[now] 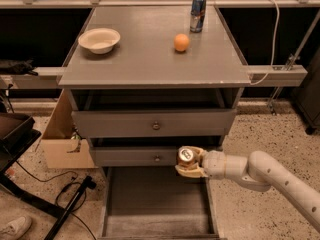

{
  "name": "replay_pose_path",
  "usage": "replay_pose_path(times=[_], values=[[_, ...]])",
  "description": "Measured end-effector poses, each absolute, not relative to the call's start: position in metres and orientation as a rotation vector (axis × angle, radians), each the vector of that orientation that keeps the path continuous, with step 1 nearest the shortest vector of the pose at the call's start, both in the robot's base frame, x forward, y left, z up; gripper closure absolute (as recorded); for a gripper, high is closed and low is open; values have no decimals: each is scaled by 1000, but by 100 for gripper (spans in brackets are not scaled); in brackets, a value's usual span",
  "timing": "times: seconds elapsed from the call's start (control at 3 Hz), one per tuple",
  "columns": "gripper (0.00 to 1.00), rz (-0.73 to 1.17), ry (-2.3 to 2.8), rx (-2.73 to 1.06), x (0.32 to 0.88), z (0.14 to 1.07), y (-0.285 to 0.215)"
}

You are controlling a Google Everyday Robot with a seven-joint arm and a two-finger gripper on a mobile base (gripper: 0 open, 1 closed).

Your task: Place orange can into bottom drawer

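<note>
The orange can stands upright in my gripper, its silver top facing up. The gripper is shut on the can and comes in from the right on a pale arm. It hangs in front of the middle drawer, just above the back right part of the bottom drawer, which is pulled out as a wide shallow grey tray. The tray's floor shows nothing lying in it.
On the cabinet top stand a white bowl, a round orange fruit and a slim blue-silver can. Two knobbed drawers sit above the open one. A cardboard box and cables lie on the floor at left.
</note>
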State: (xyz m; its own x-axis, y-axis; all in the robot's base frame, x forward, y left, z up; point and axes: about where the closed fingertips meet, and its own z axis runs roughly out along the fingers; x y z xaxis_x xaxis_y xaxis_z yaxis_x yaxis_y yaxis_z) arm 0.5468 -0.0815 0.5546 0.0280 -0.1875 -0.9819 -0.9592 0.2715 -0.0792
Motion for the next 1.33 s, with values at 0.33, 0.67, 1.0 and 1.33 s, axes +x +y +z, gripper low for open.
replay_pose_path(times=[0.33,0.67,1.0,1.33], values=[[100,877,1430,-1149,547,545,-80],[100,924,1481,-1143,545,498,-75],[100,988,1469,-1181,537,406,-63],[100,1012,1439,-1204,535,347,-55]])
